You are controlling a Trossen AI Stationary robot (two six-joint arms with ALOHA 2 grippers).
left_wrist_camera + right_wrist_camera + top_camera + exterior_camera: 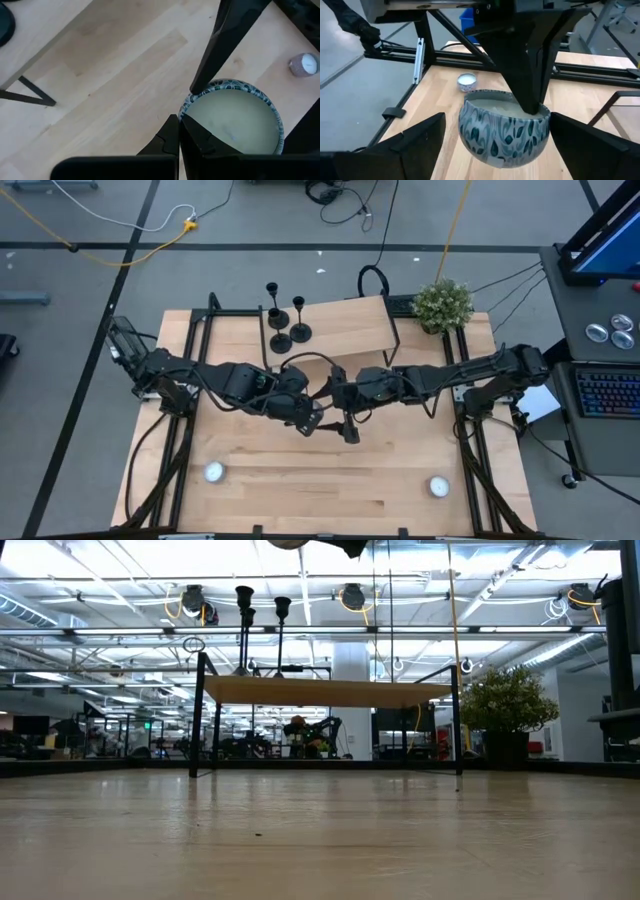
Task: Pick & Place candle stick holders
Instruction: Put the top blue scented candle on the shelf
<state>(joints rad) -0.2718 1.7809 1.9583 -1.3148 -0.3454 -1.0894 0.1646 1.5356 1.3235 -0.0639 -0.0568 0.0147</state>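
Between the fingers (pixel 420 137) of the right gripper (pixel 497 120), held up clear of the table (pixel 330 490): a round bowl (pixel 502 132), blue-green leaf pattern outside, pale wax inside. Spread wide, those fingers, one at each flank of the bowl, with a gap showing only on the left side in the right wrist view. Not gripping anything.

Pinched on the bowl's rim from above by the left gripper (pixel 179 131), fingers pressed together with the rim at their tips. Carried by that pinch alone, as far as can be seen. Seen in the left wrist view too: one right finger slanting down to just beside the rim; touching or not, cannot tell.

From the low view, only the bowl's underside (pixel 290 543) and a dark part of an arm at the upper edge, high over the boards.

Well beyond both grippers, toward the far edge: three candlesticks (pixel 281 340), black, upright, grouped close on the end of a raised wooden shelf (pixel 350 330) that lies on the left gripper's side. Untouched, far from either set of fingers. Cups and thin stems standing up above the shelf top in the low view (pixel 244 592).

Farther out past the right gripper, at the shelf's other end: a small plant (pixel 443 305).

Nearer than the grippers, by the near edge: two tealights, one on the left gripper's side (pixel 214 472), one on the right gripper's side (pixel 438 486), well apart from each other and from the bowl.
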